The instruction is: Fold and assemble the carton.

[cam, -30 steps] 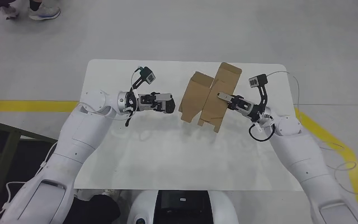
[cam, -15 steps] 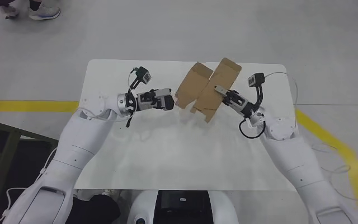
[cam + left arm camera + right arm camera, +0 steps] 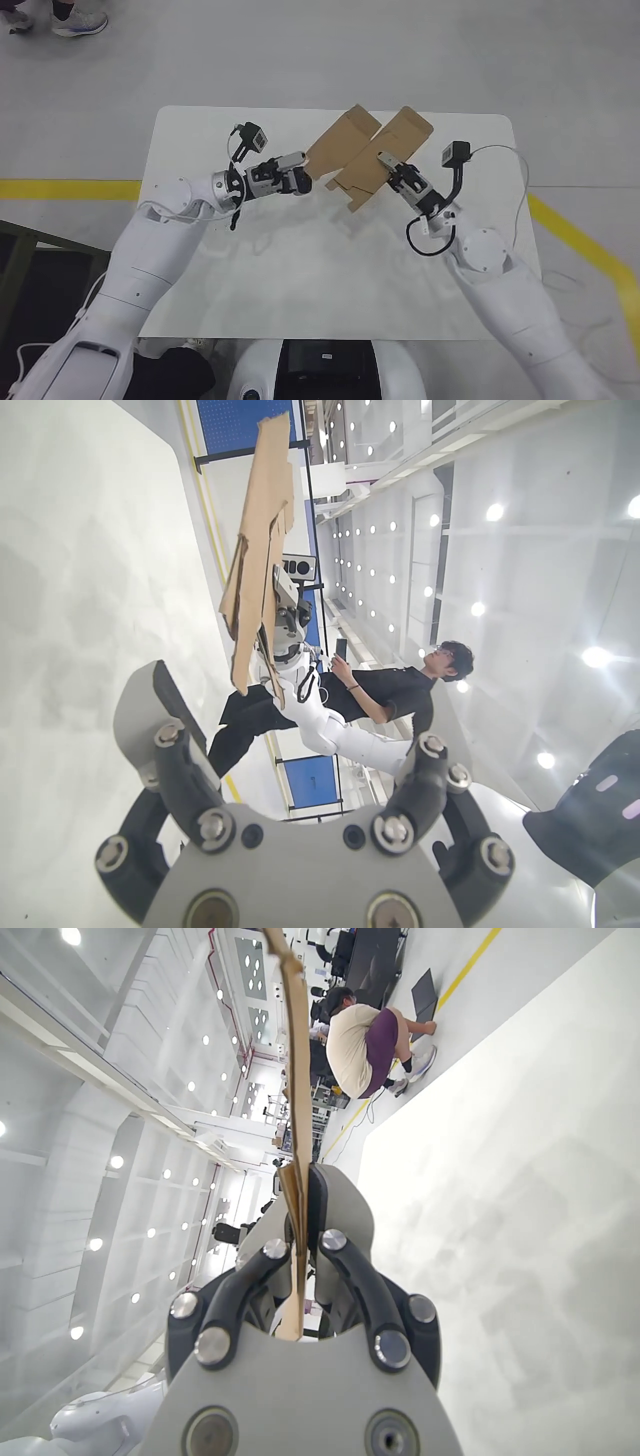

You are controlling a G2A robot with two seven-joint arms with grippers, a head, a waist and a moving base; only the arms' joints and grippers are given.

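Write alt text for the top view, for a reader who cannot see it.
Seen from above, a flattened brown carton is clamped at one side by the right gripper over a white table. The left gripper, open, points at the carton's opposite edge without holding it.

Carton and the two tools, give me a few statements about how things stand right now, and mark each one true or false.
1. The right tool is shut on the carton. True.
2. The left tool grips the carton as well. False: it is open with nothing between its fingers, and the carton is apart from it.
3. The carton is a closed, finished box. False: it is flat brown cardboard panels with the flaps unfolded.
4. The carton is over a white table. True.
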